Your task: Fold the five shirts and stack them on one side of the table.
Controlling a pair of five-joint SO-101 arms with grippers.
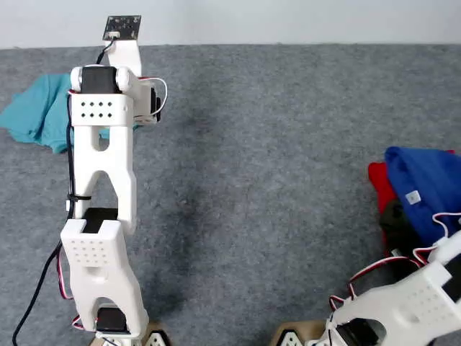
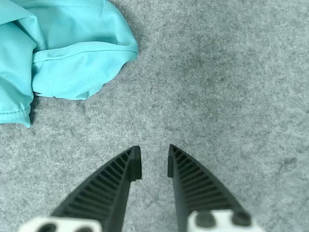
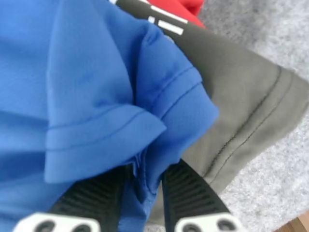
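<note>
right gripper (image 3: 147, 174): jaws pinching a fold of the blue shirt (image 3: 87, 72) | olive shirt (image 3: 241, 106); red shirt (image 3: 188, 7): beneath the blue shirt, touching it | left gripper (image 2: 154, 162): jaws slightly spread, empty; well apart from the blue shirt | teal shirt (image 2: 67, 53): crumpled; far across the table (image 2: 231, 72) from the blue shirt

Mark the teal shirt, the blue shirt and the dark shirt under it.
teal shirt (image 2: 72, 72): left wrist view, band beside its seam.
blue shirt (image 3: 91, 67): right wrist view, upper sleeve fold.
dark shirt (image 3: 241, 111): right wrist view, cloth near its hem.
</note>
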